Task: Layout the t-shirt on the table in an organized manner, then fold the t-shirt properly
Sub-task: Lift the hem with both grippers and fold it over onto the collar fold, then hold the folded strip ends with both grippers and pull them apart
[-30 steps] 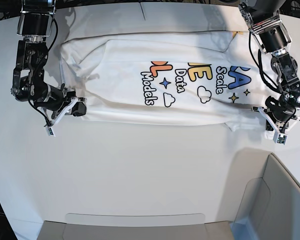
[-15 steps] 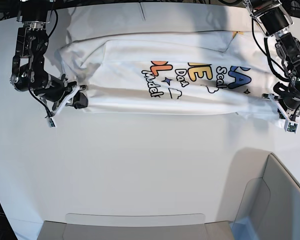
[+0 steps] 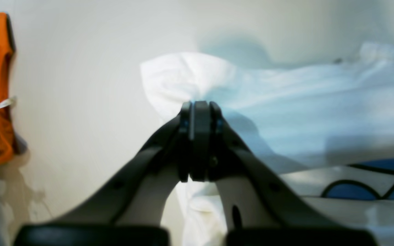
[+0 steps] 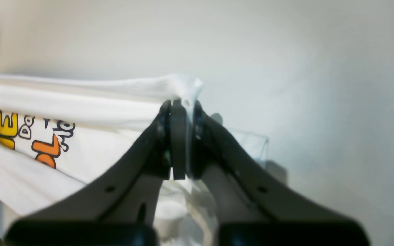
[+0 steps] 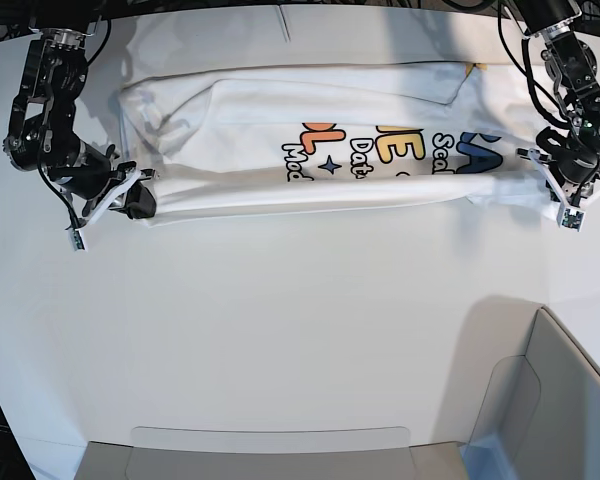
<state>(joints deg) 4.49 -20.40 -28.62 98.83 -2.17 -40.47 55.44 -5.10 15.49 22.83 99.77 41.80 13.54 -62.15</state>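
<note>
T-shirt (image 5: 330, 150) stretched along the desk's (image 5: 280, 330) far edge, both jaws pinching its near hem: left gripper (image 5: 558, 188), right gripper (image 5: 130, 195). Unequal pulling risks cloth slipping free or skewing the fold.

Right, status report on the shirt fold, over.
Left gripper and right gripper both shut on t-shirt edge. Shirt stretched between them, half folded. Table ahead unobstructed.
</note>
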